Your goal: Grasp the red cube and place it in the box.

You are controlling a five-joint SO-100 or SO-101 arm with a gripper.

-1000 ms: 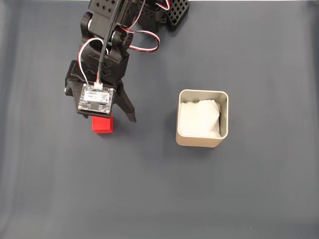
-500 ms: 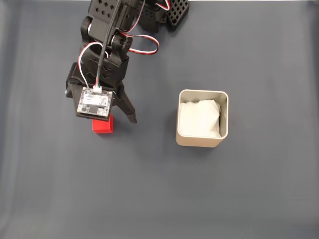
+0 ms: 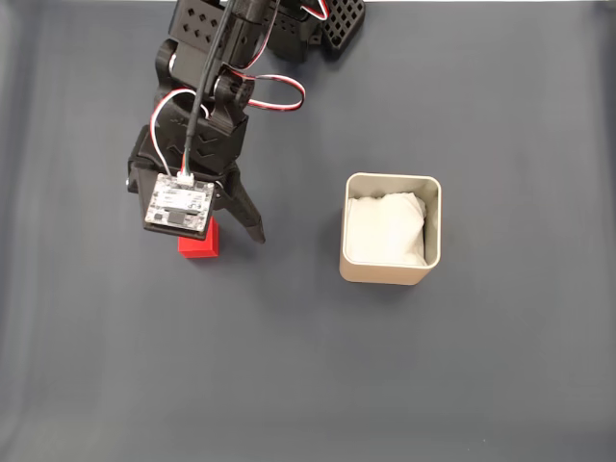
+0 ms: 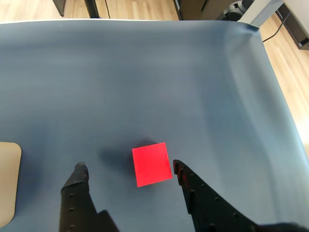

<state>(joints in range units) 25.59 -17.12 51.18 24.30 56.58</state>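
Observation:
The red cube [image 3: 200, 243] lies on the dark mat, left of centre in the fixed view, with its upper part hidden under the wrist camera board. My gripper [image 3: 218, 238] hangs over it, open. One black finger [image 3: 250, 219] shows to the cube's right. In the wrist view the cube [image 4: 152, 164] sits between the two fingertips of the gripper [image 4: 128, 166], closer to the right finger [image 4: 186, 181] and touching neither. The box [image 3: 385, 274], beige with white lining, stands apart to the right in the fixed view. Its corner [image 4: 7, 183] shows at the wrist view's left edge.
A dark blue-grey mat [image 3: 308, 385] covers the table. The arm's base [image 3: 318, 24] is at the top edge of the fixed view. Wooden floor [image 4: 289, 72] lies beyond the mat's far and right edges in the wrist view.
The wrist and its camera board have shifted slightly down and left, covering more of the cube. The cube and the box have not moved.

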